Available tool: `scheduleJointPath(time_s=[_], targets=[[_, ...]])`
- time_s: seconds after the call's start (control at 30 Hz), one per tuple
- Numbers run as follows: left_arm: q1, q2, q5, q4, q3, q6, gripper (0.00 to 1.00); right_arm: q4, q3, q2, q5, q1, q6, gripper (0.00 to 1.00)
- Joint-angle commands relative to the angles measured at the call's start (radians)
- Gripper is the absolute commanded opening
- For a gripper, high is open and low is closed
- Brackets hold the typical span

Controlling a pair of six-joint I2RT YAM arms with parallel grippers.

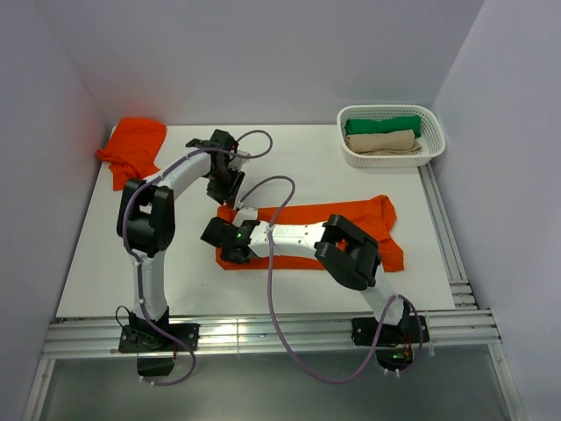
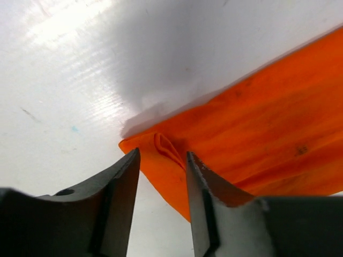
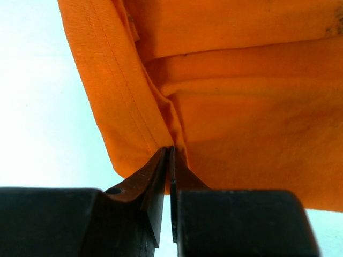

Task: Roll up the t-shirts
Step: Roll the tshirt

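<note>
A bright orange t-shirt (image 1: 351, 219) lies folded into a long strip across the middle of the table. My right gripper (image 1: 219, 239) is at its left end, shut on a pinch of the hem (image 3: 171, 140). My left gripper (image 1: 226, 195) hovers over the strip's far left corner (image 2: 161, 147); its jaws are open with the corner between them, not gripped. A second orange t-shirt (image 1: 133, 147) lies crumpled at the far left corner of the table.
A white mesh basket (image 1: 391, 135) stands at the far right with a green and a beige folded cloth inside. Metal rails run along the table's front edge (image 1: 263, 333) and right edge.
</note>
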Motion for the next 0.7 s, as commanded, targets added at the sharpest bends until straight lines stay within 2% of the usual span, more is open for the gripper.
scheduleJointPath(time_s=[0.0, 0.17, 0.43, 0.67], targets=[[0.012, -0.041, 0.016, -0.026, 0.097, -0.012, 0.47, 0.045, -0.031, -0.013, -0.036, 0.011, 0.014, 0.11], [0.073, -0.035, 0.079, -0.086, 0.138, -0.012, 0.50, 0.091, -0.064, -0.025, -0.051, 0.008, 0.036, 0.03], [0.176, -0.078, 0.211, -0.048, -0.055, 0.041, 0.59, 0.144, -0.136, -0.082, -0.048, -0.008, 0.048, 0.03], [0.210, -0.044, 0.346, -0.005, -0.135, 0.042, 0.63, 0.143, -0.131, -0.082, -0.051, -0.011, 0.042, 0.02]])
